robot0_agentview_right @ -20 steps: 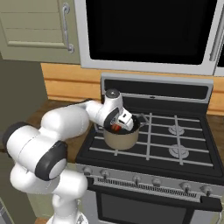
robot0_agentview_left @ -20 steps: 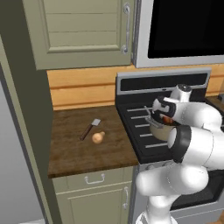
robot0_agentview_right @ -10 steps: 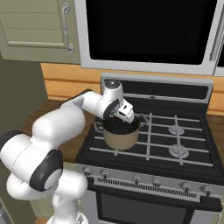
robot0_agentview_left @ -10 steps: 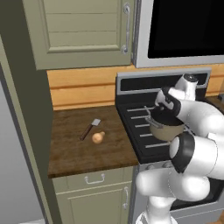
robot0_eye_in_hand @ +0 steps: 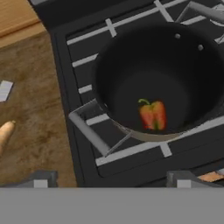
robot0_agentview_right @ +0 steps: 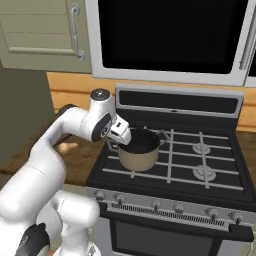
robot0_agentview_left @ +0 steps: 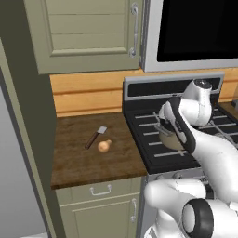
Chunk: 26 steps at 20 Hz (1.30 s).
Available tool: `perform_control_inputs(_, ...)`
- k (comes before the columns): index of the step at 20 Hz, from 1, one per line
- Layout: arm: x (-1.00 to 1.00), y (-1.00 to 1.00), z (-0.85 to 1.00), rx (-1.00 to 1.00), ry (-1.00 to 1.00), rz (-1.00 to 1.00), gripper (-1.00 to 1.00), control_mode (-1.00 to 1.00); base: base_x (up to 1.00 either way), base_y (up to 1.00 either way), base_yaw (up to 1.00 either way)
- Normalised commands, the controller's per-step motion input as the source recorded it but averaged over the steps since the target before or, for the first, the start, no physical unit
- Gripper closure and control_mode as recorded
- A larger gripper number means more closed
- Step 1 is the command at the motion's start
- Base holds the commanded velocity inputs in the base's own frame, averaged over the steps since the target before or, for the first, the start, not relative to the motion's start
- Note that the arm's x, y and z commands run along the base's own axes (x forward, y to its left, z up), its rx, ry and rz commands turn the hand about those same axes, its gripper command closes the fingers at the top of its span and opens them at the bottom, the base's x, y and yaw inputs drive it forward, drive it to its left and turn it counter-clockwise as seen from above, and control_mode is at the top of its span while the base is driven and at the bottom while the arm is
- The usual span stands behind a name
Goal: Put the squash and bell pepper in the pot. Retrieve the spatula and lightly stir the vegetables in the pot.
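In your hand view the pot [robot0_eye_in_hand: 131, 83] takes up the centre and right of the frame, sitting on the black stove grates [robot0_eye_in_hand: 87, 48], with one loop handle pointing toward the lower left. Inside it, on the dark floor just right of centre, lies the bell pepper [robot0_eye_in_hand: 153, 115], red-orange with a green stem; you can make out nothing else in the pot. The gripper [robot0_eye_in_hand: 109, 180] shows as two fingertips far apart at the bottom edge, spread wide and holding nothing.

At the left edge of that view the squash [robot0_eye_in_hand: 5, 133] is cut off, so you see just its pale orange end on the wooden counter [robot0_eye_in_hand: 39, 109]. Above it a sliver of the spatula [robot0_eye_in_hand: 5, 90] blade pokes in.

In your left base view the squash [robot0_agentview_left: 104, 146] sits whole at centre left, the spatula [robot0_agentview_left: 95, 137] just beside it. There the arm hides most of the pot [robot0_agentview_left: 169, 139].

In your right base view the arm reaches from the lower left, wrist bent down over the pot's [robot0_agentview_right: 140, 155] left rim.
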Motion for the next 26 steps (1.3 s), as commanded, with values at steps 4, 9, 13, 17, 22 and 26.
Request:
perform_control_inputs(4,-0.25,1.00,0.00,0.00,0.18,0.02,-1.00,-1.00,0.00,0.00,0.00)
perform_control_inputs(9,0.00,1.00,0.00,0.00,0.25,0.00,-1.00,-1.00,0.00,0.00,0.00)
perform_control_inputs(13,0.13,1.00,0.00,0.00,0.25,0.00,-1.00,-1.00,0.00,0.00,0.00)
perform_control_inputs(17,0.31,0.91,-0.09,0.00,0.24,0.00,-1.00,-1.00,0.00,0.00,0.00)
perform_control_inputs(22,0.39,0.58,-0.29,0.00,0.21,0.00,-1.00,-1.00,0.00,0.00,0.00)
perform_control_inputs(26,0.49,0.50,-0.42,0.00,0.16,0.00,-1.00,-1.00,0.00,0.00,0.00)
